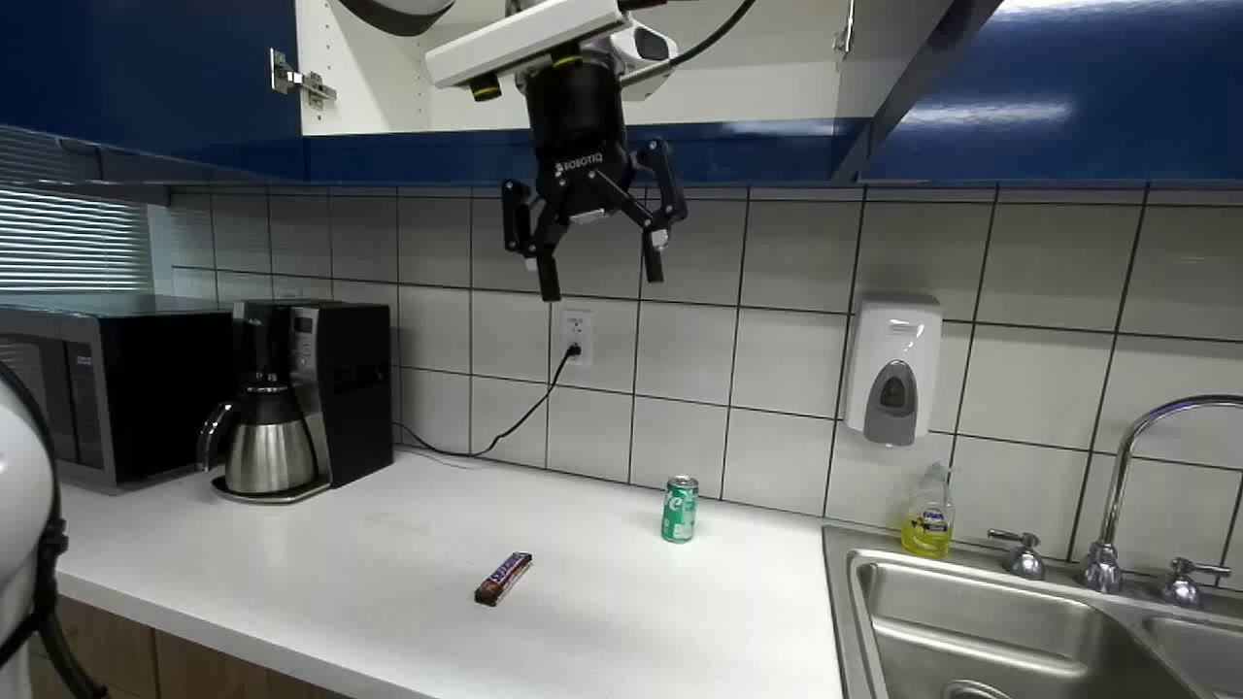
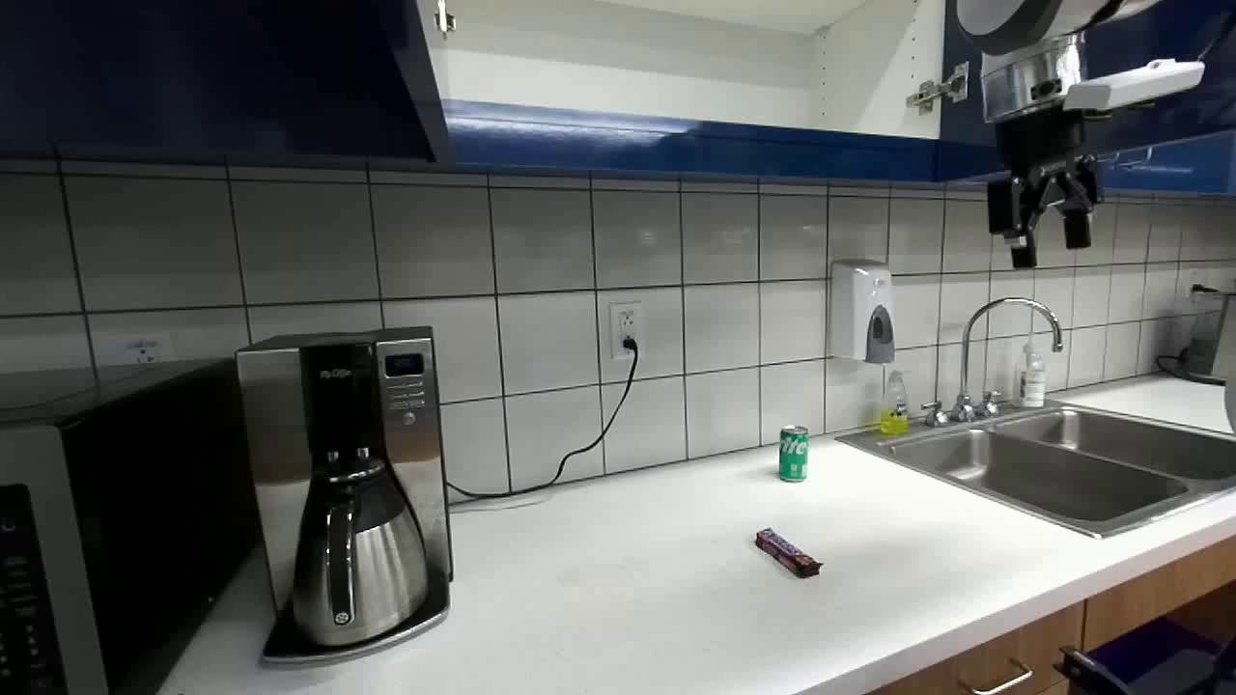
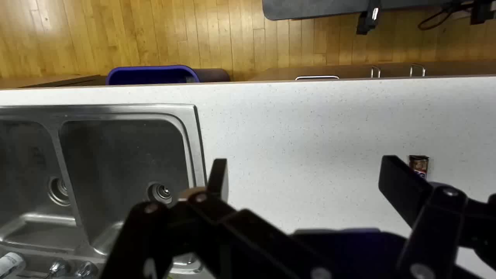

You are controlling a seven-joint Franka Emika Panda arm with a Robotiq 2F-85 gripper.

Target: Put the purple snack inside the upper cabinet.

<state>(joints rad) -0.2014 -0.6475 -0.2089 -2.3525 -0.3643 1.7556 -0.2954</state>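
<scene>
The purple snack lies flat on the white counter, apart from other things. It also shows in an exterior view. In the wrist view one end of the snack shows at the right, partly hidden behind a finger. The upper cabinet is open, with its white interior showing; it shows in an exterior view too. My gripper is open and empty, pointing down high above the counter. It shows at the upper right in an exterior view. Its spread fingers show in the wrist view.
A green can stands behind the snack near the tiled wall. A coffee maker and a microwave stand at one end. The sink with its faucet is at the other. Open blue cabinet doors hang alongside the opening.
</scene>
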